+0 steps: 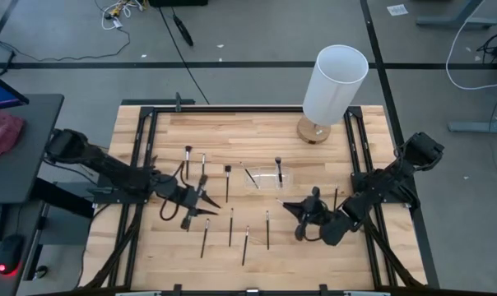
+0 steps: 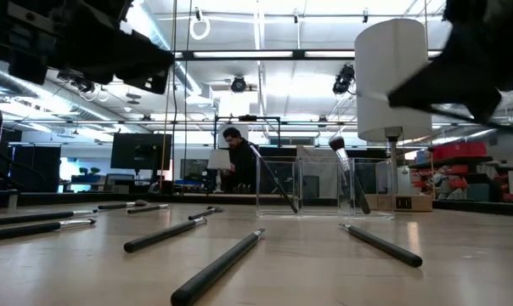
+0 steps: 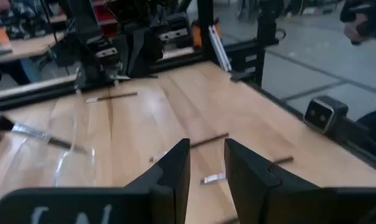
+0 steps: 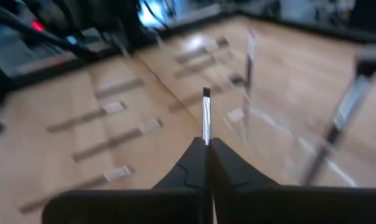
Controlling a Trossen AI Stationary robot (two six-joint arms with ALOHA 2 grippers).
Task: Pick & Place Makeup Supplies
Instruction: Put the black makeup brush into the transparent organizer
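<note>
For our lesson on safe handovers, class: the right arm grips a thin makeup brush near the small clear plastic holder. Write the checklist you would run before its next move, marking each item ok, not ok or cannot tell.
1. Right gripper shut on the thin silver-ferruled brush: ok.
2. Held brush sits straight between the fingers, bristle tip forward: ok.
3. Clear plastic holder upright, with room left beside the two brushes already in it: ok.
4. Left gripper away from the holder, over the loose dark brushes: ok.
5. Tall white cylinder lamp out of the right arm's path: cannot tell.
6. Left gripper empty, fingers apart: ok.
</note>
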